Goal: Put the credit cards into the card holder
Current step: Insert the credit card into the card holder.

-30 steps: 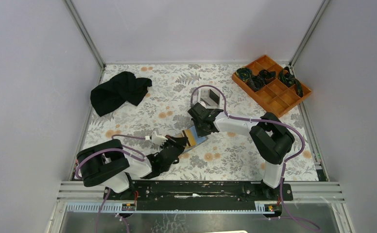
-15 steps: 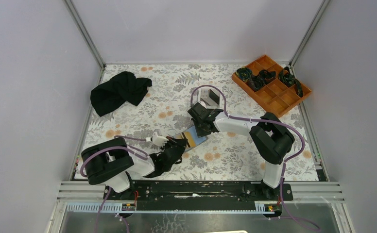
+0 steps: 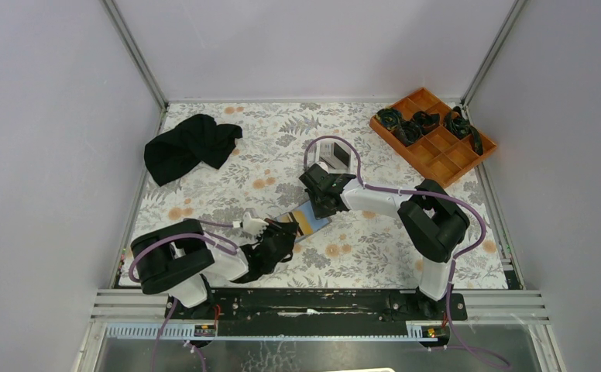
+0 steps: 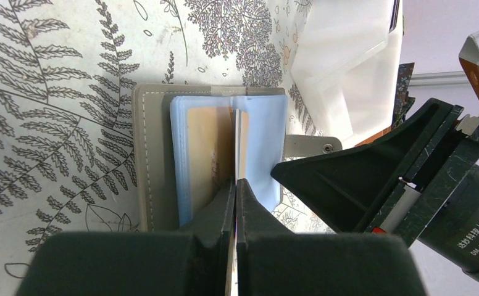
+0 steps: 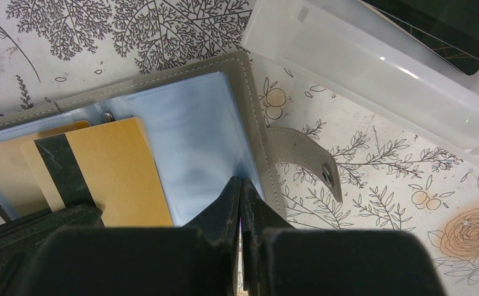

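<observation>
So the small folding card holder [image 4: 154, 154], grey outside with pale blue plastic sleeves inside, is lying open and flat on the floral-print table [image 4: 52, 80], roughly in the middle between the two arms. Its grey snap tab [image 5: 302, 157] sticks out on the side toward the white tray.

The left claw [image 4: 235, 184] is pinched down tight on an orange-gold credit card with a black stripe [image 5: 116, 172]. From the left wrist cam you see that card edge-on, standing up right along the spine between the blue pages. From the right wrist cam its far end sits over the left-hand sleeves. Can't really tell whether it's actually inside a slot or just lying on top. There's a second gold card [image 4: 203, 148] tucked in behind the blue plastic on that side.

The right claw [image 5: 242, 182] has its fingers closed together with nothing between them, tip resting on the right-hand blue page near the outer edge.

Just past the holder is a translucent white plastic tray with raised walls [image 5: 360, 61], with a dark flat card [image 5: 447, 31] lying in it. Further off, a crumpled black cloth [image 3: 191, 145] sits at the far left, and an orange compartment tray [image 3: 444, 159] with some black bits in it is at the far right corner.
</observation>
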{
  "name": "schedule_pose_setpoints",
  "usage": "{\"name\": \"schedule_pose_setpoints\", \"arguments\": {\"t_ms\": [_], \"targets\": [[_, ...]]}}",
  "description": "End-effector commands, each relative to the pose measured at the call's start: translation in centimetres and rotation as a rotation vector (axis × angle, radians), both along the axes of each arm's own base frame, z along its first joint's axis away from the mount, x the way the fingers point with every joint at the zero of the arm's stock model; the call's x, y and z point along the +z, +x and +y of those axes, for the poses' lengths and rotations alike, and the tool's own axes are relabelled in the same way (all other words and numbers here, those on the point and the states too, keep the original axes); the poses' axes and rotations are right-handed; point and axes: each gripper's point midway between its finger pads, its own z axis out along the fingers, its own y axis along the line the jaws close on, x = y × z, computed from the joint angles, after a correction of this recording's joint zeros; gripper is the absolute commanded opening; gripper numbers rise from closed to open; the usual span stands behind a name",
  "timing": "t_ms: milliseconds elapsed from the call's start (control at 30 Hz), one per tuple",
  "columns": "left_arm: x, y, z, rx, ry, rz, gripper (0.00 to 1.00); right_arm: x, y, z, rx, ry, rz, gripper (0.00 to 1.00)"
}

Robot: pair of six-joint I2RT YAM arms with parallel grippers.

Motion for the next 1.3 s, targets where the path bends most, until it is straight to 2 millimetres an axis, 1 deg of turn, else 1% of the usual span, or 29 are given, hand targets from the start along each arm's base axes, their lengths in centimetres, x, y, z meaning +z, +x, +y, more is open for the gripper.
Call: {"name": "schedule_pose_setpoints", "arguments": {"t_ms": [0,500,933,1267], "targets": [[-1.1,-0.2,1.1,0.032,0.069,0.018,0.00,-3.5,-2.0,-1.1,0.020,-0.067,0.094,0.03],[-1.9,0.3,0.8,0.054,0.066,0.017,0.00,-3.6,-2.2,-1.4,0.023,-0.076,0.100,0.03],[-2.5,0.5,1.0,0.084,0.060,0.023,0.00,-3.9,-2.4,-1.6,0.026,-0.083,0.108,0.03],[-2.6,0.8,0.2,0.076,0.062,0.025,0.00,-4.0,-2.5,-1.7,0.025,-0.086,0.114,0.03]]}}
